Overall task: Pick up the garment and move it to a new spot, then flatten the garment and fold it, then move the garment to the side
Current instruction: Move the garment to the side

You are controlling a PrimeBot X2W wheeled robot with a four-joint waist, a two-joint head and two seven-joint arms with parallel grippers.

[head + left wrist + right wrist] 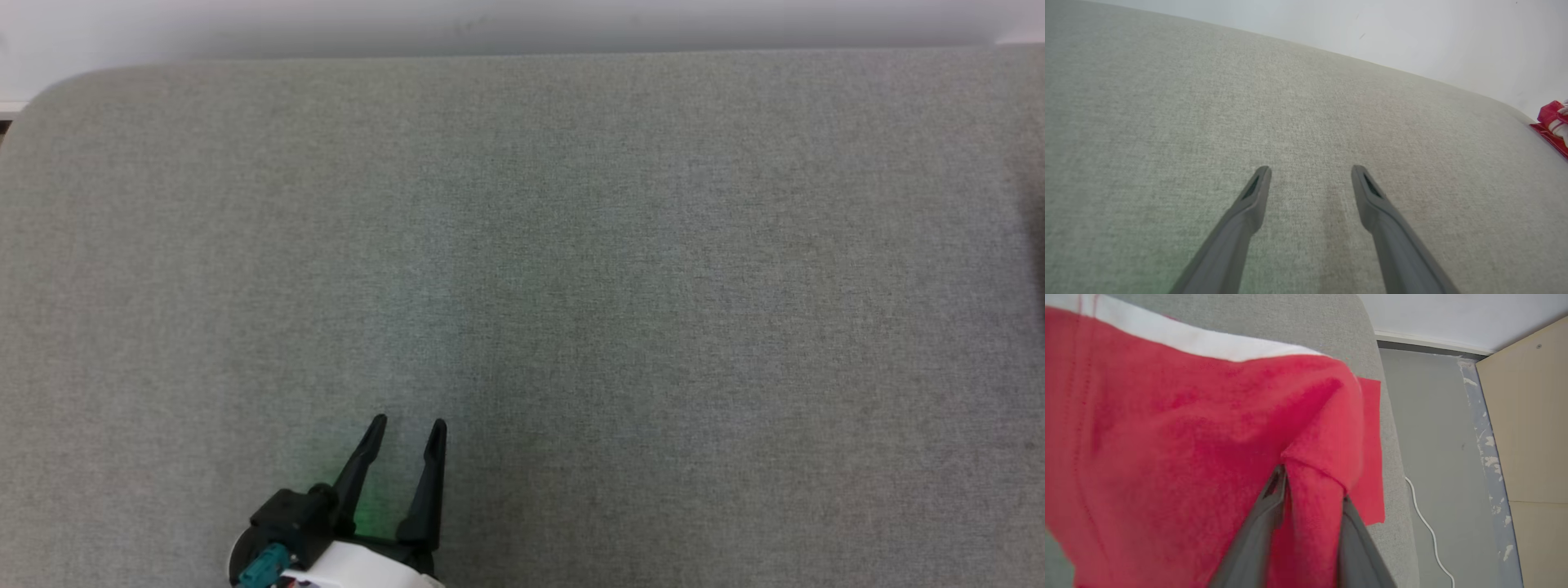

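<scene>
The garment [1167, 437] is red cloth with a white band along one edge, lying over the end of the grey padded table [1290, 318] in the right wrist view. A raised fold of it stands between the two fingers of my right gripper [1312, 477], touching both; the fingertips are buried in the cloth. A small corner of the garment [1551, 122] peeks in at the far right of the left wrist view. My left gripper [408, 425] hovers near the table's front edge, well away from the cloth, and this left gripper [1310, 171] is open with nothing in it.
The grey table top [571, 245] spreads wide ahead, with a pale wall behind it. Past the table's end lie a grey floor [1433, 437], a thin white cable [1429, 531] and a light wooden panel [1527, 437].
</scene>
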